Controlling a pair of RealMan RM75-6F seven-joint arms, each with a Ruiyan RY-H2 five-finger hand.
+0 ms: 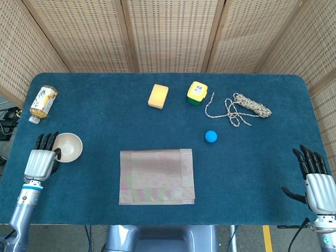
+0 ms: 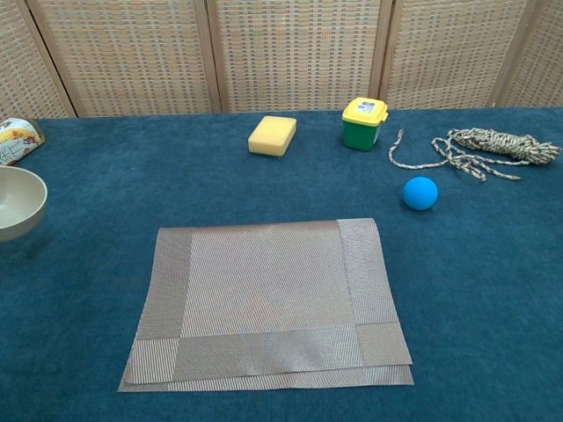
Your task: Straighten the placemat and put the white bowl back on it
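Note:
The white bowl [image 1: 69,147] is at the table's left side, and my left hand [image 1: 41,160] grips its left rim. In the chest view only part of the bowl [image 2: 18,201] shows at the left edge; the hand is out of that frame. The grey woven placemat [image 1: 157,176] lies flat near the front edge at the middle, folded so one layer sticks out along its front side. My right hand [image 1: 316,179] hovers open at the table's front right corner, fingers spread, holding nothing.
A bottle [image 1: 42,103] lies at the back left. A yellow sponge [image 1: 158,96], a green tub with a yellow lid [image 1: 197,93] and a coiled rope [image 1: 241,108] sit along the back. A blue ball [image 1: 210,136] rests right of the placemat.

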